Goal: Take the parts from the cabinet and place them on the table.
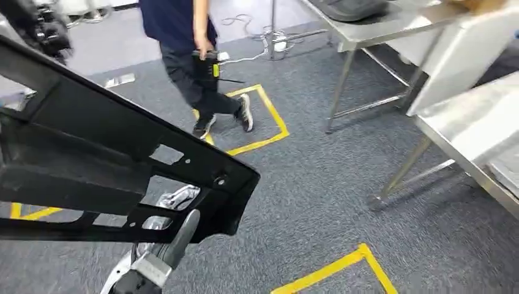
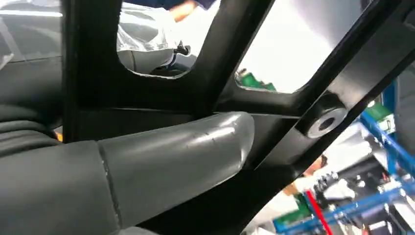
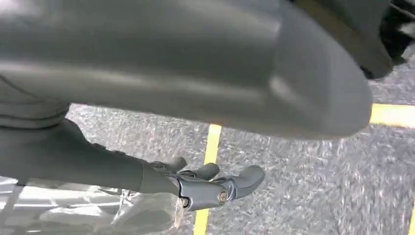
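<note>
Grey carpet (image 1: 343, 184) w/ person (image 1: 196, 67) ahead, steel tables (image 1: 471, 128) right; left hand (image 2: 161, 161) fingers grasping black part (image 1: 104, 153).

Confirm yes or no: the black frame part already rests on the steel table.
No. The black frame part is held up over the grey carpet by the left hand, apart from the steel table.

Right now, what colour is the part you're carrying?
Black; the part shows best in the head view.
</note>
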`<state>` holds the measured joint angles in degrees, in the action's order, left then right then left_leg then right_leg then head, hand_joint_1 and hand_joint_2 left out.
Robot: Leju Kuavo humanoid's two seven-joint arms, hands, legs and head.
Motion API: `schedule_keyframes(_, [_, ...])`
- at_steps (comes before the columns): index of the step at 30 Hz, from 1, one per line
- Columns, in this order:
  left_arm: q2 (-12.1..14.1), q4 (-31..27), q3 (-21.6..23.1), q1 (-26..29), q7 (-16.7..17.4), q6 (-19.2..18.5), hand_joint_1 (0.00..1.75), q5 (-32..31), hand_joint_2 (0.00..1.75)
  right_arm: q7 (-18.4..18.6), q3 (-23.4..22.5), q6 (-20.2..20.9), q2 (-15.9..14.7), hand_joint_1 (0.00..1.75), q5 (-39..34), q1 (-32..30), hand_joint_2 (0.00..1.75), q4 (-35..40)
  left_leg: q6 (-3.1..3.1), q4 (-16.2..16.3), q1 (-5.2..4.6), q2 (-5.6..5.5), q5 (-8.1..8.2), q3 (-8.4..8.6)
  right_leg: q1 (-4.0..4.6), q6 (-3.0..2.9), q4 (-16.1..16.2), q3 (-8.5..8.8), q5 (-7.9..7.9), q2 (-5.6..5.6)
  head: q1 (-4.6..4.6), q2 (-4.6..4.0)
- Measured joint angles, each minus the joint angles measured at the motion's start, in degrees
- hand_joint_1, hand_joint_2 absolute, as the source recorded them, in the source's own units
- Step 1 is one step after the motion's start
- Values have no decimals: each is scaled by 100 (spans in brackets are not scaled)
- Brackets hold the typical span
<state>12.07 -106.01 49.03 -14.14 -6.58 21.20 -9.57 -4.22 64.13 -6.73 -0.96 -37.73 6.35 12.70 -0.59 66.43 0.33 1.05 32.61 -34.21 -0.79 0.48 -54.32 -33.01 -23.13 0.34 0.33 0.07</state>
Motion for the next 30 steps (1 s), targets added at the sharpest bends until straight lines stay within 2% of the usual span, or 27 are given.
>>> schedule_keyframes(1, [0,11,2,25,0,0,175,-9,0,0,2,7,0,0,0,4,0,0,21,457,8,-34,159,-229,0,1,-3,-14,2,81,-2,0])
schedule_keyframes(2, [0,26,4,46,4,-2,175,-20,0,0,2,13,0,0,0,-7,0,0,31,687,16,-40,181,-355,0,2,-3,-16,9,156,-4,0])
schedule_keyframes(3, [0,35,9,52,7,-4,175,-22,0,0,2,13,0,0,0,-20,0,0,42,635,32,-43,89,-348,-5,7,-5,-17,12,232,-4,0])
schedule_keyframes(4, [0,39,9,51,13,-4,175,-22,0,0,2,13,0,0,2,-30,0,0,48,287,50,-49,-136,-197,-10,21,-7,-14,21,322,-7,0])
schedule_keyframes(5, [0,39,9,48,15,-7,175,-22,0,0,2,13,0,0,2,-30,0,0,49,-246,69,-90,-410,50,-18,40,-7,-11,33,405,-7,0])
schedule_keyframes(6, [0,39,9,44,15,-11,175,-26,0,-2,0,11,0,0,2,-24,0,0,54,-775,94,-222,-636,296,-27,59,-10,-12,44,481,-7,0])
schedule_keyframes(7, [0,39,9,40,15,-20,175,-42,0,-4,0,7,-2,0,2,-18,0,0,59,-1142,134,-555,-688,442,-11,98,-17,-40,57,548,-7,0])
schedule_keyframes(8, [0,39,9,41,13,-26,175,-48,0,-9,2,-2,0,0,4,-2,0,0,32,-1203,119,-566,-684,451,6,129,-42,-82,56,617,2,0])
schedule_keyframes(9, [0,39,9,46,18,-37,175,-46,0,-11,2,-4,-2,0,4,-5,0,0,10,-1193,101,-514,-691,431,-7,173,-22,-107,88,671,11,0])
schedule_keyframes(11, [-2,39,9,28,18,-44,175,-44,0,-9,2,-7,-2,0,11,-53,0,0,-87,-1188,56,-395,-717,453,-44,250,2,-142,126,781,11,0])
schedule_keyframes(12, [-2,39,9,12,18,-44,175,-41,0,-9,2,-7,-9,0,11,-63,0,0,-150,-1225,88,-318,-760,456,-63,256,-42,-164,100,707,11,0])
schedule_keyframes(13, [-9,39,11,-1,17,-46,175,-44,0,-7,2,-9,-9,0,11,-65,0,0,-173,-1227,75,-258,-767,457,-23,258,-231,-243,-47,360,22,0])
schedule_keyframes(14, [-13,39,11,-4,15,-46,175,-44,0,-13,2,-9,-4,0,15,-53,0,0,-231,-1226,65,-181,-771,453,-17,268,-606,-411,-286,182,41,0])
schedule_keyframes(16, [-13,39,13,0,18,-61,175,-44,0,-17,2,-9,-4,0,20,-29,0,0,-241,-1224,23,-11,-765,443,-24,278,-1579,-851,-720,69,44,0])
schedule_keyframes(17, [-13,42,15,-1,20,-68,175,-46,0,-17,2,-9,-4,0,17,-30,0,0,-246,-1223,8,76,-762,439,-23,280,-1907,-993,-810,62,44,0])
schedule_keyframes(18, [-13,42,20,-2,22,-81,175,-48,0,-20,2,-9,-2,0,17,-36,0,0,-246,-1222,-3,153,-761,438,-23,280,-1926,-990,-765,59,44,0])
schedule_keyframes(19, [-13,42,20,-6,22,-85,175,-48,0,-28,2,-9,-2,0,13,-43,0,0,-246,-1221,-6,222,-754,439,-22,272,-1662,-842,-611,48,44,0])
schedule_keyframes(20, [-13,42,20,-15,26,-87,175,-50,0,-35,2,-11,-2,0,7,-45,0,0,-240,-1219,-6,281,-749,444,-21,265,-1211,-580,-404,3,44,0])
schedule_keyframes(21, [-15,42,22,-27,26,-94,175,-52,0,-37,2,-11,-7,0,4,-43,0,0,-226,-1217,-6,331,-740,454,-18,252,-657,-270,-192,-100,44,0])
schedule_keyframes(22, [-13,42,22,-42,28,-94,175,-52,0,-46,2,-13,-4,0,4,-38,0,0,-203,-1215,-31,374,-725,471,5,233,-181,12,-103,-414,46,0])
schedule_keyframes(23, [-15,42,22,-55,28,-94,175,-55,0,-57,2,-13,-4,0,7,-18,0,0,-158,-1195,-74,425,-696,460,57,200,-110,17,-124,-395,44,0])
schedule_keyframes(24, [-15,42,22,-66,31,-101,175,-57,0,-79,2,-15,-4,0,7,-9,0,0,-146,-1198,-71,471,-696,461,57,171,-118,-5,-115,-346,35,0])
schedule_keyframes(26, [-15,42,24,-75,31,-103,175,-57,0,-81,2,-15,-7,0,4,-24,0,0,-77,-1220,-52,571,-698,491,90,116,-115,-32,-114,-220,28,0])
schedule_keyframes(27, [-15,42,24,-83,31,-103,175,-57,0,-85,2,-18,-7,0,4,-30,0,0,-33,-1210,-47,609,-666,506,62,73,-82,-12,-87,-163,28,0])
schedule_keyframes(28, [-17,42,26,-100,31,-103,175,-55,0,-89,2,-24,-9,0,9,-41,0,0,8,-1100,0,381,-576,467,27,51,-73,1,-74,-109,26,0])
schedule_keyframes(29, [-17,42,26,-117,30,-105,175,-55,0,-87,2,-28,-11,0,18,-31,0,0,29,-752,9,137,-354,303,15,21,-76,-5,-67,-63,13,0])
schedule_keyframes(30, [-15,42,26,-121,31,-105,175,-46,0,-94,2,-33,-7,0,22,-13,0,0,52,-274,19,37,-124,85,15,0,-76,-18,-54,3,11,0])
